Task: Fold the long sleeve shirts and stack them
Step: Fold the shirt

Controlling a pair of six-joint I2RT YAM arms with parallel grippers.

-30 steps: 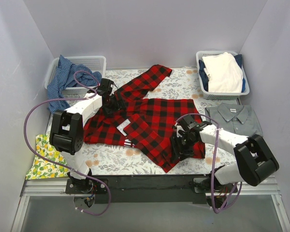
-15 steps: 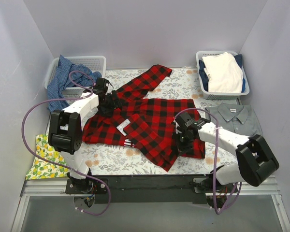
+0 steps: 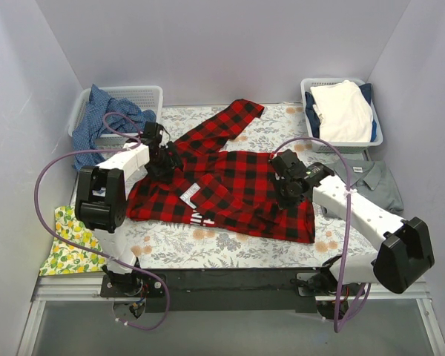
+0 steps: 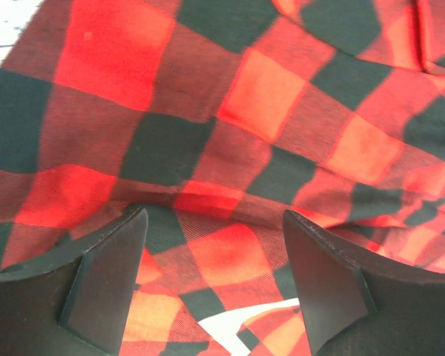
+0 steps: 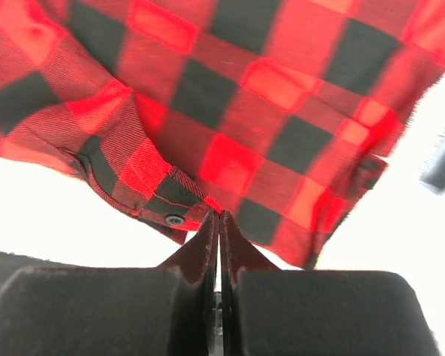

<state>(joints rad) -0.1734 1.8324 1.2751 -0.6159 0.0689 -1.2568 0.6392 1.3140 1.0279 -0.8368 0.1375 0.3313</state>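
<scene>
While apart over plaid flannel [image 3: 233, 185], left end effector [image 4: 213, 219]; right end effector [image 5: 219, 219] tight on its sleeve cuff beside grey shirt [image 3: 380, 187]

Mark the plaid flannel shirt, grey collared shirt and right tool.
plaid flannel shirt [image 3: 237, 189], top view, middle of its body.
grey collared shirt [image 3: 382, 185], top view, panel beside the collar.
right tool [image 5: 219, 219], right wrist view, between its shut fingertips.
</scene>
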